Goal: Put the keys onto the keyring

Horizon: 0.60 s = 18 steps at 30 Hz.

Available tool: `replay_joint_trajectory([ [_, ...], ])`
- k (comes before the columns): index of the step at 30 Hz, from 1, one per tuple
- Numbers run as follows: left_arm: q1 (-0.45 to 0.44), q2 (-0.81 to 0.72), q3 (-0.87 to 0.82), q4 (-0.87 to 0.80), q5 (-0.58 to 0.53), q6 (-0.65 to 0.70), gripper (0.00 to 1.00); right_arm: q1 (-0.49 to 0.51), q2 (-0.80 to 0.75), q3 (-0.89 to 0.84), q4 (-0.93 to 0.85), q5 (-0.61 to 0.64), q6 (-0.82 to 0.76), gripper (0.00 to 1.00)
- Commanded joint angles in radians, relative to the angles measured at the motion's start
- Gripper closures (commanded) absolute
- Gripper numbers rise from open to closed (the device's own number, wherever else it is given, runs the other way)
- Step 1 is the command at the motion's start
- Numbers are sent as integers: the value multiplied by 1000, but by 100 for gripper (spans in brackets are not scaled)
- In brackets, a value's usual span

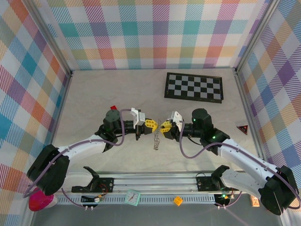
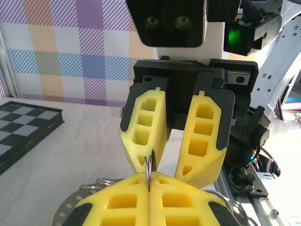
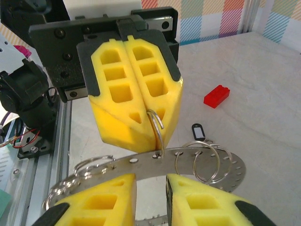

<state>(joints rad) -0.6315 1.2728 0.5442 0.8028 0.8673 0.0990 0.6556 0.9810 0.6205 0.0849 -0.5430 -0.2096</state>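
My left gripper [image 2: 149,181] is shut, pinching a small split ring [image 3: 155,127] edge-on between its yellow fingers. That split ring passes through a hole in the keyring [image 3: 136,162], a flat silvery band with a perforated rim [image 1: 155,141] that hangs below both grippers above the table. More split rings [image 3: 207,162] dangle from the band. My right gripper [image 3: 150,181] faces the left one tip to tip, open, with a gap between its fingers [image 2: 143,129] and nothing in it. A small black-framed label tag shows just beyond the band.
A red block [image 3: 216,96] lies on the table past the keyring. A black-and-white chessboard [image 1: 193,86] sits at the back right. A red triangle piece [image 1: 242,129] is by the right wall. The metal rail [image 1: 150,181] runs along the near edge.
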Motion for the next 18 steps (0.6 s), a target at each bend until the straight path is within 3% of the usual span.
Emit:
replay_joint_trajectory([
  [1,3,17,-13,164,58,-33,100,5,-11,-3,43,-14,6,76],
  [10,4,34,2,184,90,-36,100,6,-11,34,-6,-73,-6,76],
  [15,4,43,2,182,88,-27,100,4,-70,17,-58,81,-61,76],
  [18,4,50,2,183,88,-18,100,4,-106,18,-95,87,-66,74],
])
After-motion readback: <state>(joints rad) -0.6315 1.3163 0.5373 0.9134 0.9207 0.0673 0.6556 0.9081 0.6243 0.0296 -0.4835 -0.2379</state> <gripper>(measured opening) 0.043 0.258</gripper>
